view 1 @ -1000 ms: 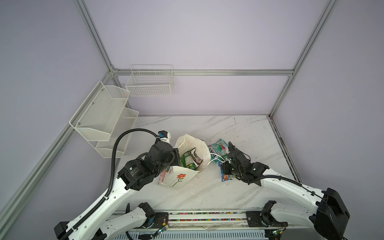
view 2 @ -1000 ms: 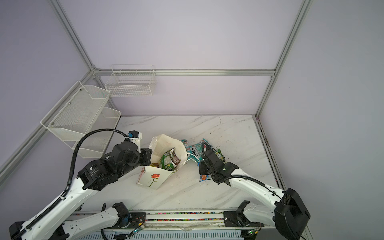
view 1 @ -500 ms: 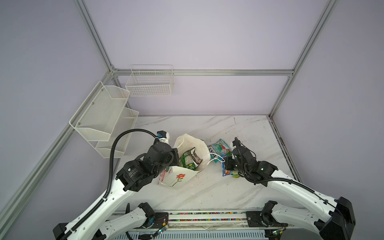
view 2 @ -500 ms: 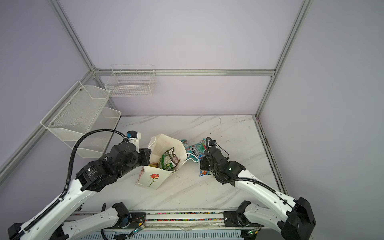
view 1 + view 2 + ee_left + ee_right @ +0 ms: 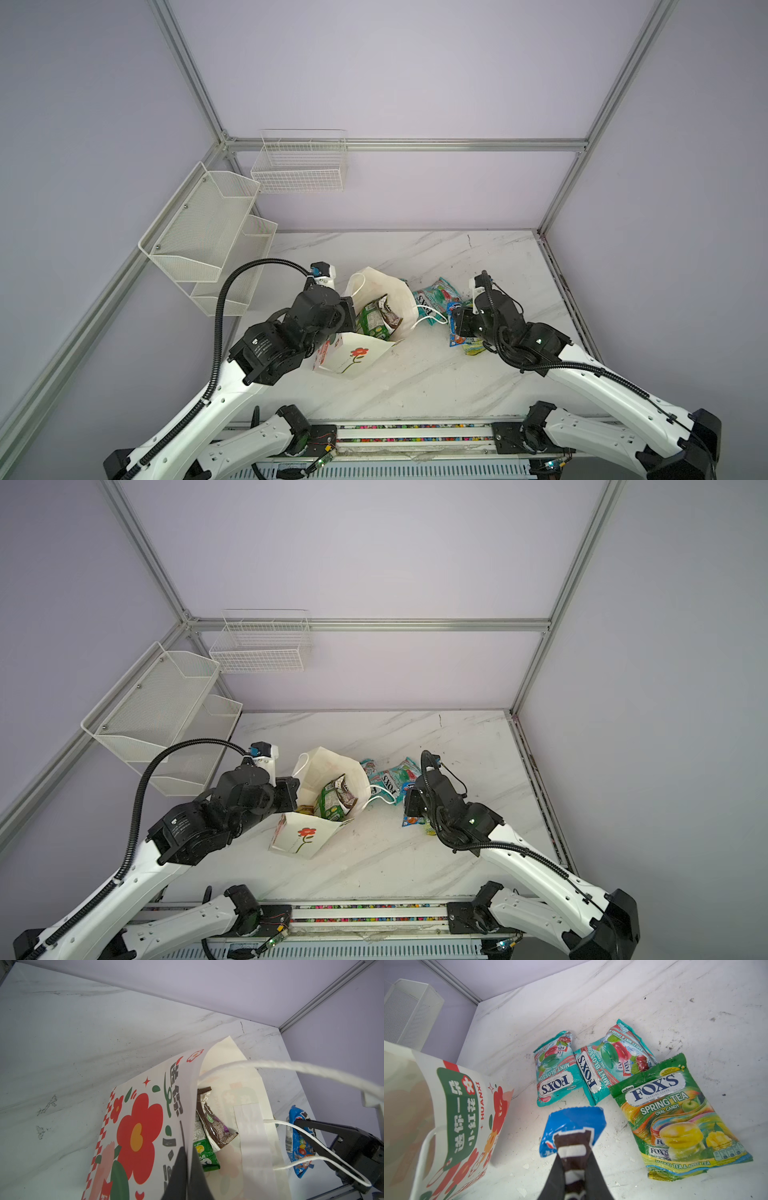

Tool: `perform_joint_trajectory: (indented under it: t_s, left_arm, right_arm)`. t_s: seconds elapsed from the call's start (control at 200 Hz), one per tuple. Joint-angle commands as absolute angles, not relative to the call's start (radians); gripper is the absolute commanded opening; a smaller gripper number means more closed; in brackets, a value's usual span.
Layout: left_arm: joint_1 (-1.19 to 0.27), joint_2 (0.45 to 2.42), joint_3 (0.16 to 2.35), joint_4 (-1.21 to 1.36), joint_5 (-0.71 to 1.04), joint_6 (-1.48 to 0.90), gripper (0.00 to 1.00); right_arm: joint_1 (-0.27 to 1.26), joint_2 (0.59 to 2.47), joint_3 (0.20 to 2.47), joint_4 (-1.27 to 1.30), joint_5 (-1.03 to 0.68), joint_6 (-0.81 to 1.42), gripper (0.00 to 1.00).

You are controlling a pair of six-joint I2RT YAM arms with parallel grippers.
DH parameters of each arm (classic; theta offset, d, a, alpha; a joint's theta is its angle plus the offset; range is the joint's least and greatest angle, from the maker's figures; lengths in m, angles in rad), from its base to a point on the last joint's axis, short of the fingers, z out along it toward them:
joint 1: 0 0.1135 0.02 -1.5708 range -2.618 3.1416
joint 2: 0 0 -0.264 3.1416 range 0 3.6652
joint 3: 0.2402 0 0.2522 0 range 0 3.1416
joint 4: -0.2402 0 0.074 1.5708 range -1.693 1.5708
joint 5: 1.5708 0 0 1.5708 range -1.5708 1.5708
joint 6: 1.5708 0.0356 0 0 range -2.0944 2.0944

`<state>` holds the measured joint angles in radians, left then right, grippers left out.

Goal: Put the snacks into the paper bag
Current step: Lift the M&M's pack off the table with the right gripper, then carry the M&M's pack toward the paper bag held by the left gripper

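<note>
A: Blue M&M's packet (image 5: 577,1120) pinched by right gripper (image 5: 572,1147). Bag where?
B: Paper bag (image 5: 374,361) at its 9 o'clock in a top view, mouth open; left gripper (image 5: 188,1155) clamped on the rim.
A: Tips?
B: Carry high over the cord handles (image 5: 301,1068), release deep inside, beside the green pouch (image 5: 204,1155) already in.

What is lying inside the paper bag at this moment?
A green FOX'S pouch and a dark brown bar show inside the paper bag. Its front wall covers anything deeper.
</note>
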<state>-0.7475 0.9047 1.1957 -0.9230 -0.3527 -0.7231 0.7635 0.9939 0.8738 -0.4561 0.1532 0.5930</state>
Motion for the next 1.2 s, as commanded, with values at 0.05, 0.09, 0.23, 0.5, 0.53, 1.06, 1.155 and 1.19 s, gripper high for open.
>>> perform_joint_trajectory:
  t_s: [0.05, 0.09, 0.23, 0.5, 0.53, 1.06, 1.155, 1.19]
  left_arm:
    - [-0.750, 0.870, 1.181, -0.841, -0.391, -0.738, 0.00]
    - [-0.750, 0.868, 1.181, -0.841, -0.391, -0.738, 0.00]
    - [-0.750, 0.866, 1.180, -0.842, -0.393, -0.738, 0.00]
    - [-0.750, 0.859, 1.177, -0.848, -0.396, -0.739, 0.00]
    - [-0.749, 0.859, 1.177, -0.849, -0.396, -0.739, 0.00]
    - [-0.750, 0.856, 1.175, -0.852, -0.403, -0.739, 0.00]
    - [-0.750, 0.855, 1.175, -0.853, -0.403, -0.739, 0.00]
    - [-0.750, 0.855, 1.175, -0.853, -0.404, -0.739, 0.00]
  right_arm:
    - [0.760, 0.963, 0.914, -0.478, 0.190, 0.583, 0.15]
    - [0.761, 0.959, 0.917, -0.479, 0.192, 0.583, 0.15]
    - [0.761, 0.949, 0.923, -0.479, 0.198, 0.581, 0.14]
    - [0.760, 0.935, 0.936, -0.479, 0.204, 0.575, 0.14]
    - [0.761, 0.932, 0.938, -0.479, 0.206, 0.574, 0.14]
    - [0.761, 0.906, 0.965, -0.476, 0.230, 0.568, 0.14]
    - [0.760, 0.906, 0.970, -0.474, 0.230, 0.565, 0.14]
    - [0.761, 0.906, 0.971, -0.474, 0.230, 0.564, 0.13]
